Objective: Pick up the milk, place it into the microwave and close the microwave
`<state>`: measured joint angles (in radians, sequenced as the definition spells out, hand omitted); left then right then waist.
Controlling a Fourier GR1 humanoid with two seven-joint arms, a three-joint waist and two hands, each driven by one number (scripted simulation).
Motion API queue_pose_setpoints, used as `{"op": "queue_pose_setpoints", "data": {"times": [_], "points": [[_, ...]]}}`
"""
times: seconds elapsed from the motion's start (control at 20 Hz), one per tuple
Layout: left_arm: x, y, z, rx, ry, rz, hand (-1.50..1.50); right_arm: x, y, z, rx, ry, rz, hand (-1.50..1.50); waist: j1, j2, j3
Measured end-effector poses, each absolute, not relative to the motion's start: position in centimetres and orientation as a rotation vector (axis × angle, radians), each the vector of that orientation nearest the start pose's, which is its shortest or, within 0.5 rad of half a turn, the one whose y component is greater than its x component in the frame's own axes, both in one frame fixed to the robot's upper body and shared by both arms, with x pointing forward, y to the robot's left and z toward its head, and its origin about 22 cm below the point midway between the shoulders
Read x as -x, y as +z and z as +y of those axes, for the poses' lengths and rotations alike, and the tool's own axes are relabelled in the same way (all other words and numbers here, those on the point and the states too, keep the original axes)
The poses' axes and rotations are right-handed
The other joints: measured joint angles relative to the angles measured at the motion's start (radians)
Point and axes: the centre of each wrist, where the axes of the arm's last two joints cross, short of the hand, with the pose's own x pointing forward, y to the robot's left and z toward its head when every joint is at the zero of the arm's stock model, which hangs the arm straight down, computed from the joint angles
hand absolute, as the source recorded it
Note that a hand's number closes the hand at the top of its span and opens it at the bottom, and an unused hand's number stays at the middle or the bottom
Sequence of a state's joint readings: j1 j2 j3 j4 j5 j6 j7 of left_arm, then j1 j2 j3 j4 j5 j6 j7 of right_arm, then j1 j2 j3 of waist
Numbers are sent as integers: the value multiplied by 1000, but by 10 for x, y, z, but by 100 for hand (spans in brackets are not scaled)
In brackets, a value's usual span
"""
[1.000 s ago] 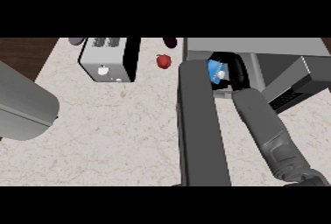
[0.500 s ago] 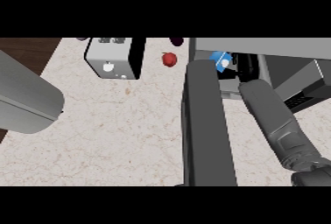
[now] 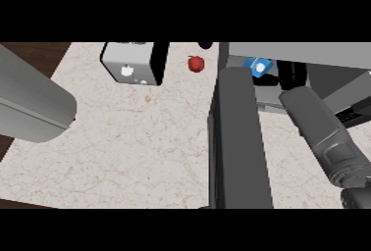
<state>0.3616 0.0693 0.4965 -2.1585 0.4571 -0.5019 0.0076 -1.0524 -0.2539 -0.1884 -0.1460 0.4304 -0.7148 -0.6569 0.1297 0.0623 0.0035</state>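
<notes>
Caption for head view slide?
Right arm reaches into the open microwave, milk at its mouth; toaster and red fruit sit on the counter.

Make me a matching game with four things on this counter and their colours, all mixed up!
Things:
1. milk carton
2. small round fruit
3. microwave door
4. boxy appliance

Colours:
A. dark grey
B. red
C. white with a black side
D. blue and white

Pairs: 1-D, 2-B, 3-A, 4-C
</notes>
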Motion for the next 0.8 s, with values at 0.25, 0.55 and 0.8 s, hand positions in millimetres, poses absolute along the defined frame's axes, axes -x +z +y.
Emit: {"op": "queue_pose_setpoints", "data": {"times": [0.25, 0.55, 0.8], "points": [[-118, 96, 354, 12, -4, -1954, -150, -430, 25, -266, 1195, 433, -1707, -150, 6, 11, -1], [-124, 94, 355, -6, -26, -1946, -150, -434, 30, -258, 1177, 491, -1762, -150, 17, 12, 3], [-129, 91, 353, 30, -74, -1928, -150, -436, 32, -249, 1094, 540, -1822, -150, 16, 10, 4]]}}
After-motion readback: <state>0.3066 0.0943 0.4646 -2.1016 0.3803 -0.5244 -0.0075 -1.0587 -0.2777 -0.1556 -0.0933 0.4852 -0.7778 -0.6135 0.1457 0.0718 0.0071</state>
